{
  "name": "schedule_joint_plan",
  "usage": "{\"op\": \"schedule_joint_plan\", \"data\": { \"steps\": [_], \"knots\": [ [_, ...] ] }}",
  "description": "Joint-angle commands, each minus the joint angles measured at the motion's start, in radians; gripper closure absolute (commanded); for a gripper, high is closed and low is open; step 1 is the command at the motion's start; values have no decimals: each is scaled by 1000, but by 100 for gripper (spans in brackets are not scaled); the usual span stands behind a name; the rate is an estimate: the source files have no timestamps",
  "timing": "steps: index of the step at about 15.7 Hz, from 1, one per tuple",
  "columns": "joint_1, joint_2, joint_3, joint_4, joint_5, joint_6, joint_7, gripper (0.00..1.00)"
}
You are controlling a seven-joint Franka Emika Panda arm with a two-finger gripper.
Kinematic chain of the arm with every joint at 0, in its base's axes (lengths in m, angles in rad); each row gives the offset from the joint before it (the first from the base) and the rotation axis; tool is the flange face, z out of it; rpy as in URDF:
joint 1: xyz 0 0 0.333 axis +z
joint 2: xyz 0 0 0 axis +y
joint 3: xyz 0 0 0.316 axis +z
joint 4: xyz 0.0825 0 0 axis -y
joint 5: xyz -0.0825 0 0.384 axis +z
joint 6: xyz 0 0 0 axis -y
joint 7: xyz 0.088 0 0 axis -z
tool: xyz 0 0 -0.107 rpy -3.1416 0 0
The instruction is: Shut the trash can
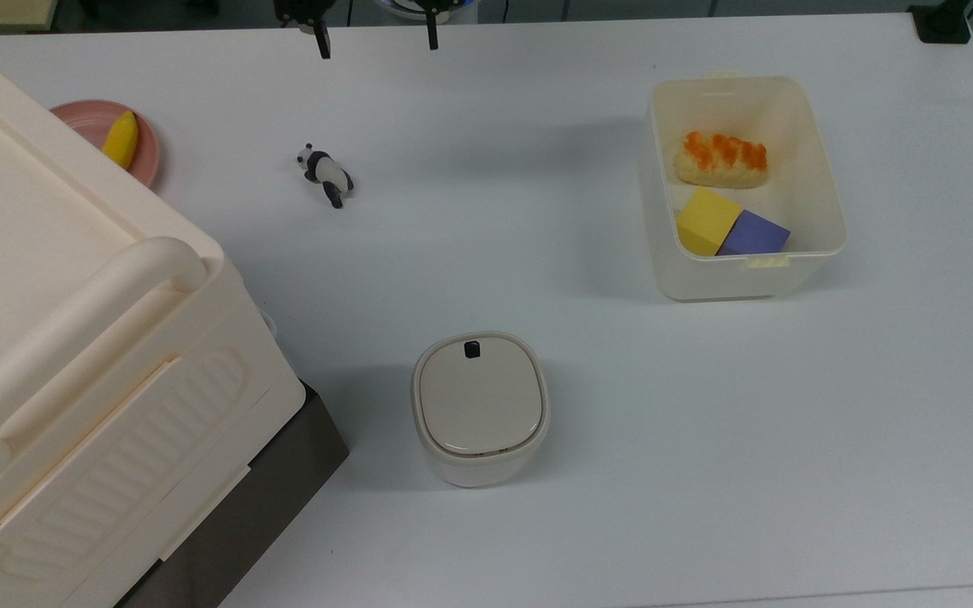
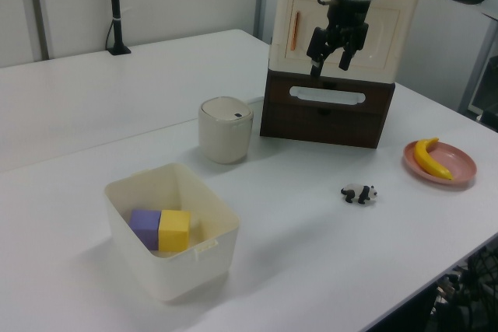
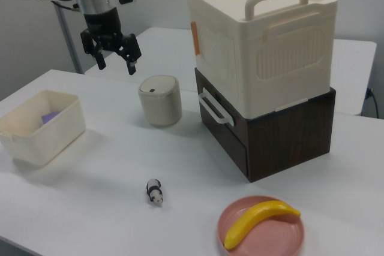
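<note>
High above the table [image 1: 537,523] I see my gripper [image 3: 115,58], with its two fingers [image 3: 131,64] spread apart and nothing between them. It hangs in the air, touching nothing. In the top view its fingertips show at the upper edge [image 1: 375,38].

I go from left to right in the top view. Far to the gripper's left and lower stands the big cream box [image 1: 73,355] with a handle on top, and it sits on a dark brown drawer box [image 1: 284,473]. Left of the gripper, close to the cream box, is a pink plate [image 1: 89,118] with a banana [image 1: 121,139] lying on it. A small panda figure [image 1: 324,173] lies on the table just below the gripper, a little to its left.

Well below the gripper, near the middle of the table, stands the trash can [image 1: 480,407]. Its beige lid [image 1: 478,397] lies flat and shut on the rim, and the small black button [image 1: 471,349] is on the side that faces the gripper. The can stands upright, just beside the brown box and apart from it.

To the gripper's right and lower is the white tub [image 1: 824,203]. Inside it I see a yellow block [image 1: 706,219] touching a purple block [image 1: 752,234], and behind them a piece of toy sushi [image 1: 721,158] with an orange top.
</note>
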Motion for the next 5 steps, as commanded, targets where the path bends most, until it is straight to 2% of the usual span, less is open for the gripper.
{"op": "schedule_joint_plan", "data": {
  "steps": [1,5],
  "knots": [
    [19,-7,-17,-13,16,-2,56,0],
    [19,-6,-22,-13,18,-3,56,0]
  ]
}}
